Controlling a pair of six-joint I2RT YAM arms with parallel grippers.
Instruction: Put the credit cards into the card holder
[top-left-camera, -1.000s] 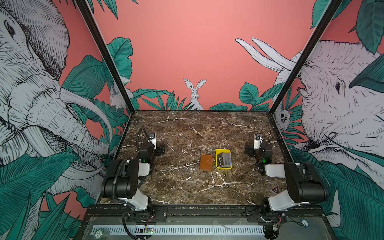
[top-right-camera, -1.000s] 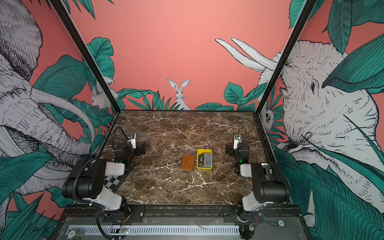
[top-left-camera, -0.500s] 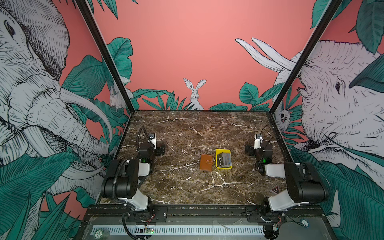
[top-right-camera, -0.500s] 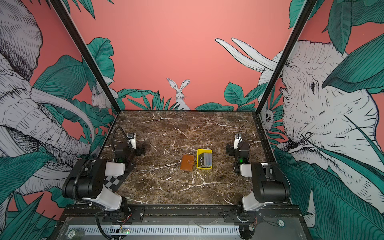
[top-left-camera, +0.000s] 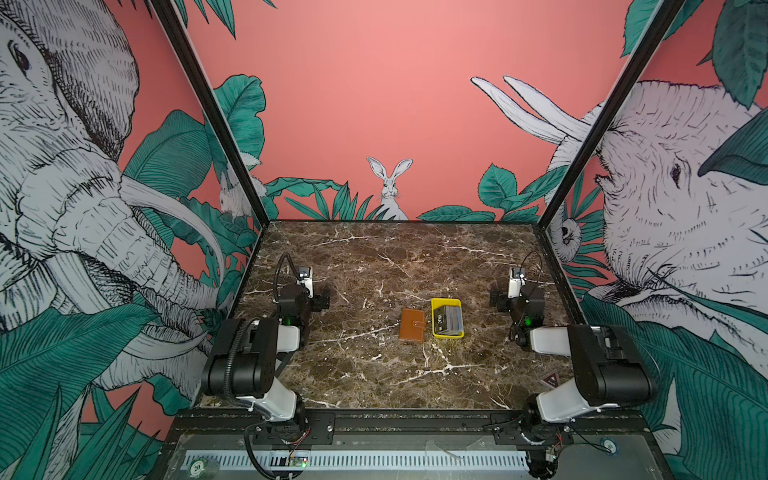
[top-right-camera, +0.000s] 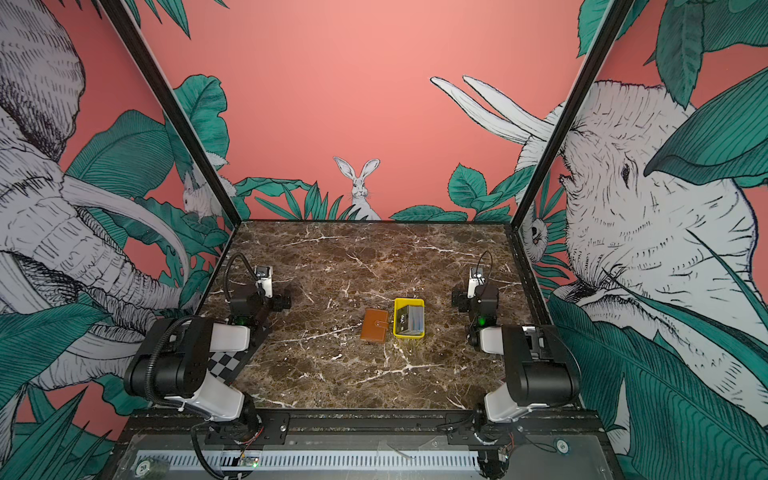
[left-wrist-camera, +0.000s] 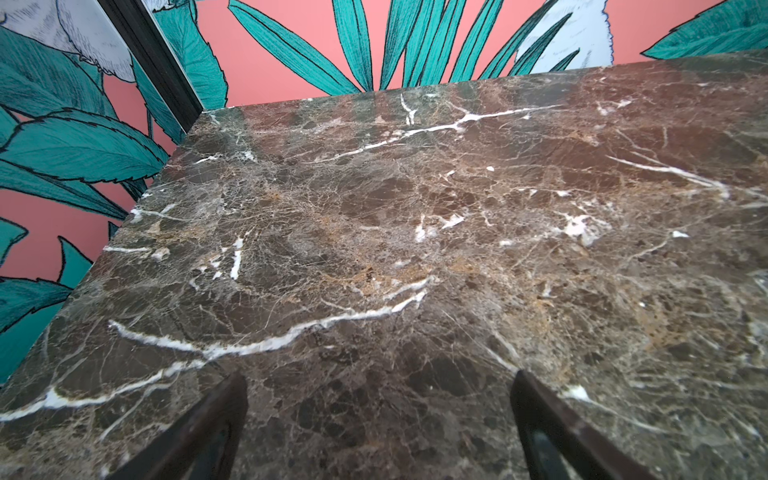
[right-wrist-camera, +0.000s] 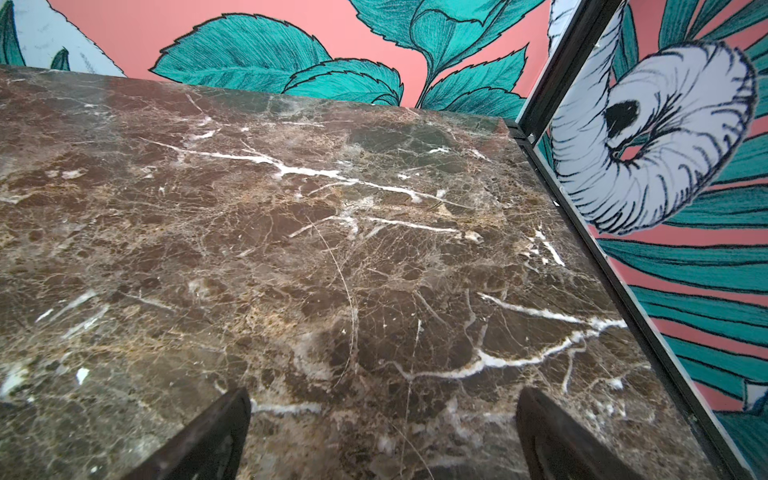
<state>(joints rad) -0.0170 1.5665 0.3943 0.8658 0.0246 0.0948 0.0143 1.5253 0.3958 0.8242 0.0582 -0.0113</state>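
One marble tabletop (top-left-camera: 374, 257) between mural walls (top-left-camera: 374, 104) — left gripper (left-wrist-camera: 378, 376) and right gripper (right-wrist-camera: 383, 392) both spread wide, empty. Mid-table, one card holder (top-left-camera: 412, 325) lies beside one yellow tray (top-left-camera: 445, 300) holding the credit cards (top-left-camera: 449, 321).

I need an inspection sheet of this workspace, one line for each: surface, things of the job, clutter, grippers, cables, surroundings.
Surface: brown marble table, white veins, no spill seen.
Job's things: credit cards stacked in the yellow tray; card holder closed, lying flat close beside the tray.
Clutter: one small triangular sticker near the right arm's base.
Grippers: left gripper open, empty, above bare marble; right gripper the same.
Cables: black cable loops above the left wrist; thin cable above the right wrist; neither reaches the job's things.
Surroundings: coral walls painted with elephants and a rabbit; black frame posts.
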